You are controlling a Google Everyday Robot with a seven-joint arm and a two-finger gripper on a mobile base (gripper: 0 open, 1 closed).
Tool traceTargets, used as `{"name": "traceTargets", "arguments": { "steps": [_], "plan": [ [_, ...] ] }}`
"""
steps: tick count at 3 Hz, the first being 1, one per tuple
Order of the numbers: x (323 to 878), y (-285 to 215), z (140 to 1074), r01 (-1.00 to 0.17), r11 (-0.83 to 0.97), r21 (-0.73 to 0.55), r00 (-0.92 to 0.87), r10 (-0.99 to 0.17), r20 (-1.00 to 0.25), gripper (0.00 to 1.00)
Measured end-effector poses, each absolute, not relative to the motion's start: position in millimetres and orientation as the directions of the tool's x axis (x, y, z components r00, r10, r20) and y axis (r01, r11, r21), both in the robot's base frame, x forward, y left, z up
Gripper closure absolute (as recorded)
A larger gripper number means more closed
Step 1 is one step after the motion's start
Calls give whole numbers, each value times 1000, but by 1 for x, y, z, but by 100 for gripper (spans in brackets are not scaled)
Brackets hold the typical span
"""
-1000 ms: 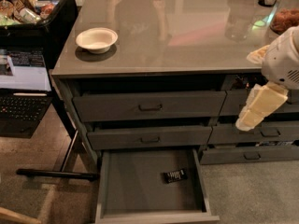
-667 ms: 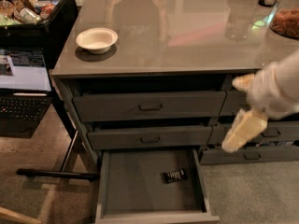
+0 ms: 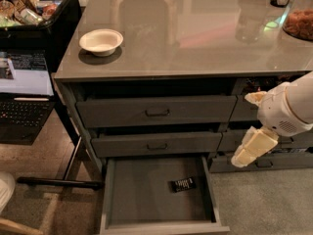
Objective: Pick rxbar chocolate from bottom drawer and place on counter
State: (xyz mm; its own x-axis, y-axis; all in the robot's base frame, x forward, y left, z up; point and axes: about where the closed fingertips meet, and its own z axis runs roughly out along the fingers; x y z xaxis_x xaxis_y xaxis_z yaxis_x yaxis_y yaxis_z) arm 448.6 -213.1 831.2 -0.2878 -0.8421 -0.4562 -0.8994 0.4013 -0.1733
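Observation:
The rxbar chocolate, a small flat black bar with white lettering, lies on the floor of the open bottom drawer, toward its right side. The counter is a glossy grey-brown slab above the drawer cabinet. My gripper, cream-coloured at the end of a white arm, hangs in front of the right-hand drawers. It is to the right of and above the bar, outside the drawer and not touching it.
A white bowl sits on the counter's left part. A jar of snacks stands at the far right. A black bin of packets and a laptop are at the left. A black stand leg lies on the floor.
My gripper has moved down, from beside the top drawer's level to the second drawer's level, to the right of the open bottom drawer. The bar has not moved.

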Motion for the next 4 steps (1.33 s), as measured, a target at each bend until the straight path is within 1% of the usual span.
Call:
{"name": "traceTargets", "arguments": {
  "steps": [1,2,3,4],
  "plan": [
    [446,-210,809,-909,388,-156,-264,-821,-507,0],
    [448,-203,750,-916,381,-121,-240,-766,-597,0],
    [461,-190,691,-910,395,-124,-207,-694,-690,0],
    [482,-168,644,-908,388,-158,-143,-640,-755,0]
  ]
}}
